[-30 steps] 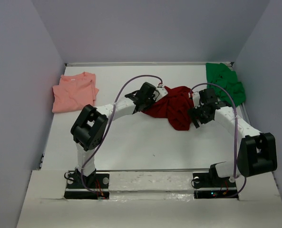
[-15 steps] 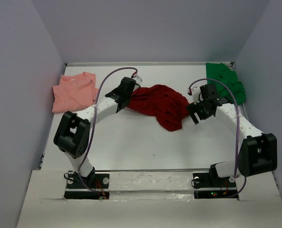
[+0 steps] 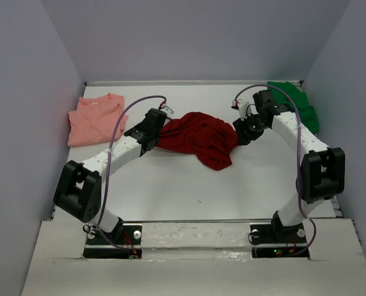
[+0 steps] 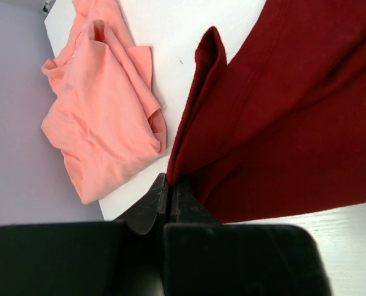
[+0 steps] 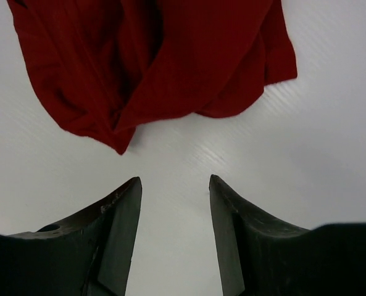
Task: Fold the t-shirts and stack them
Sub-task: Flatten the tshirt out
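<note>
Dark red t-shirt [image 3: 198,137] pinched at its edge by left end effector [image 4: 170,185]; right end effector [image 5: 174,182] spread beside it.

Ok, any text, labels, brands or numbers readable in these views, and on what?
No readable text in any view.
The dark red t-shirt, salmon pink t-shirt and green t-shirt show no print or tag.
Small white tabs by the wrists, top view: too small to read.

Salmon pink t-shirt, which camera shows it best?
The top external view: the salmon pink t-shirt lies whole at the far left of the table. The left wrist view shows it closer, creases clear, but its top edge is cropped. The right wrist view does not show it.
</note>
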